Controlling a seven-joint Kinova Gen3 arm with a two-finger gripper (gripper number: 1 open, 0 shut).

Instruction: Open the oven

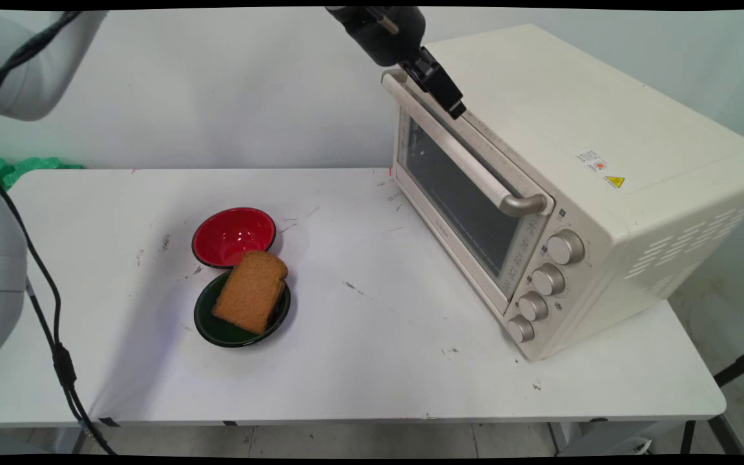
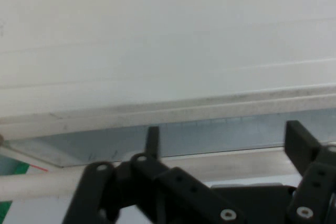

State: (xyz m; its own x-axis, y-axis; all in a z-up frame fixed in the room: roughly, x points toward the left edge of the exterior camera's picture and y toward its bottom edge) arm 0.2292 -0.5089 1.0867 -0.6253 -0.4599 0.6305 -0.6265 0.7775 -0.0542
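My gripper point(image 1: 453, 106) is up at the top edge of the cream toaster oven point(image 1: 604, 194), by the far end of its door handle point(image 1: 456, 155). The glass door point(image 1: 459, 200) is shut. In the hand view the gripper point(image 2: 226, 135) is open; its two fingers point(image 2: 300, 139) stand wide apart, spaced along the pale handle bar point(image 2: 31, 188), their tips reaching past it towards the door's top rim point(image 2: 173, 109). Nothing is held between them.
A slice of brown bread point(image 1: 252, 290) lies on a dark green plate point(image 1: 214, 326) at the table's middle left. A red bowl point(image 1: 233, 236) touches the plate on its far side. Four knobs point(image 1: 546, 281) run down the oven's front right.
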